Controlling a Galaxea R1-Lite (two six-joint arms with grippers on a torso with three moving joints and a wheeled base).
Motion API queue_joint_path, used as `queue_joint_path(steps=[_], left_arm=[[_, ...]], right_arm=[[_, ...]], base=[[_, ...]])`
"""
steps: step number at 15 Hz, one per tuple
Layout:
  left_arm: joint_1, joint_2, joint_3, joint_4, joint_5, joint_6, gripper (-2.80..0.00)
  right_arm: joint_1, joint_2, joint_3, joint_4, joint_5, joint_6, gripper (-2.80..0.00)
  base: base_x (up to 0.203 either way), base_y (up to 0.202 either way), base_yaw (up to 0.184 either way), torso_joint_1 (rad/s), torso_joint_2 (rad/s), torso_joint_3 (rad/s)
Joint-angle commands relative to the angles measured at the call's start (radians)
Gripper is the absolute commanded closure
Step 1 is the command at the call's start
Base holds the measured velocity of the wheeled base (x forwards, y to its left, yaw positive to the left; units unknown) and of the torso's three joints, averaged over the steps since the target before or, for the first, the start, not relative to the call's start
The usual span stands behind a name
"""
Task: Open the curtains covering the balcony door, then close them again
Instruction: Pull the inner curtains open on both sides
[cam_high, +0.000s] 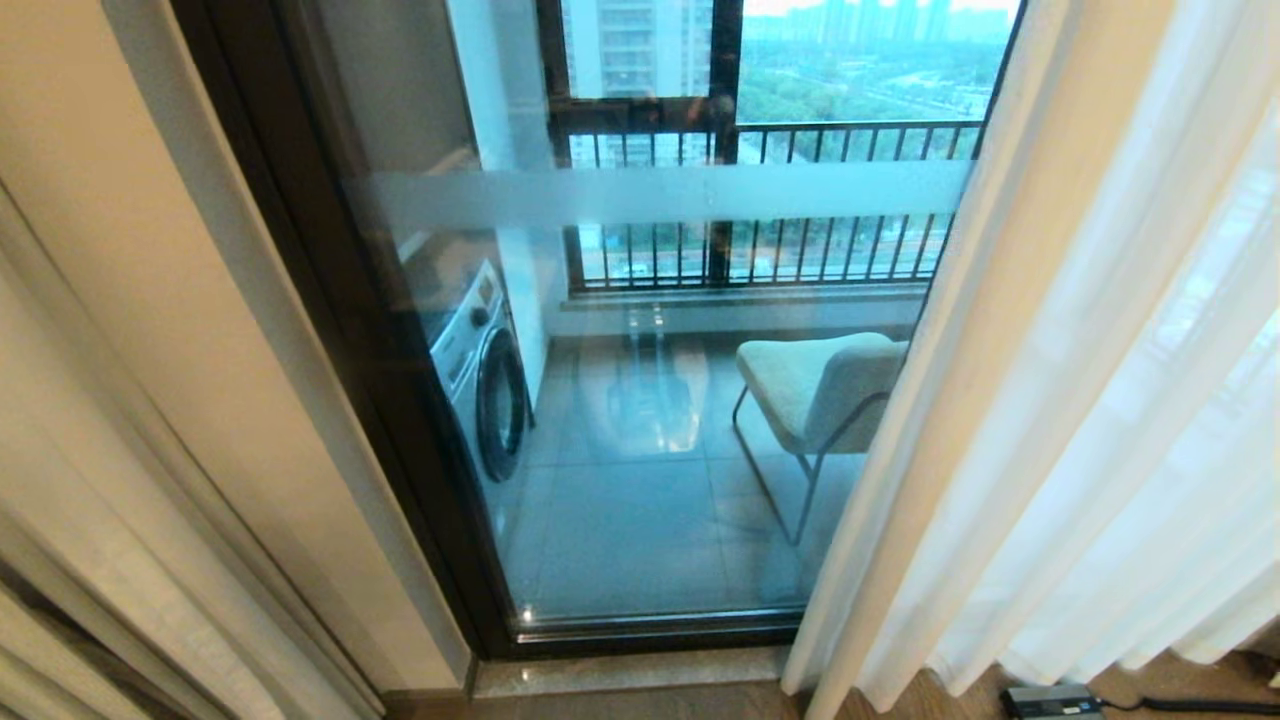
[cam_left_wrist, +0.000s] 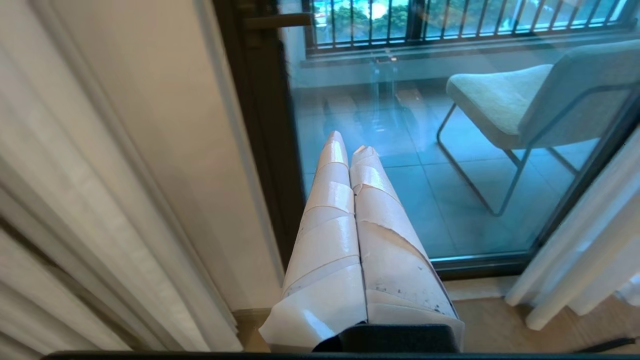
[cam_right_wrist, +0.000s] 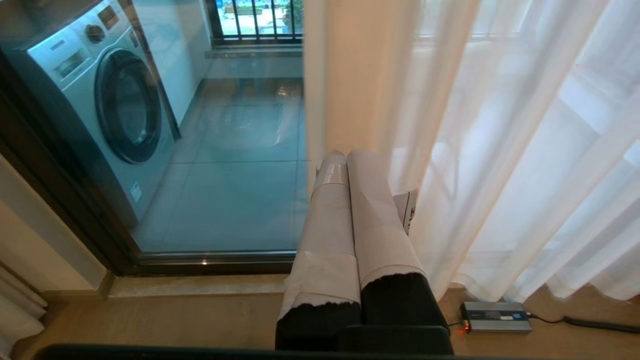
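I am reading the curtains (cam_high: 1050, 400), hanging right of the bared balcony door (cam_high: 650, 420), as soft, light, slippery folds best pinched at the cream leading edge, while the left hand (cam_left_wrist: 348, 147) and right hand (cam_right_wrist: 350, 155) are sitting pressed together, empty.

sheer cloth curtains (cam_high: 1080, 400), glossy glass balcony door (cam_high: 650, 420), dark metal frame.

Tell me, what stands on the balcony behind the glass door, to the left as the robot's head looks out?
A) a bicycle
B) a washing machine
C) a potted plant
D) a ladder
B: a front-loading washing machine stands behind the balcony door on the left, opposite a padded chair.
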Motion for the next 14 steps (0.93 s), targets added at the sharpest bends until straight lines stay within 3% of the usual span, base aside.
queue_joint_path(steps=[1,14], left_arm=[[0.001,-0.001,0.0,0.0,0.0,0.0,0.0],[0.001,-0.001,0.0,0.0,0.0,0.0,0.0]], right_arm=[[0.0,0.0,0.0,0.0,0.001,-0.001,0.0],[0.0,0.0,0.0,0.0,0.001,-0.001,0.0]], base=[[0.0,-0.19,0.0,0.002,0.0,0.005],[0.0,-0.186,0.0,0.003,0.0,0.001]])
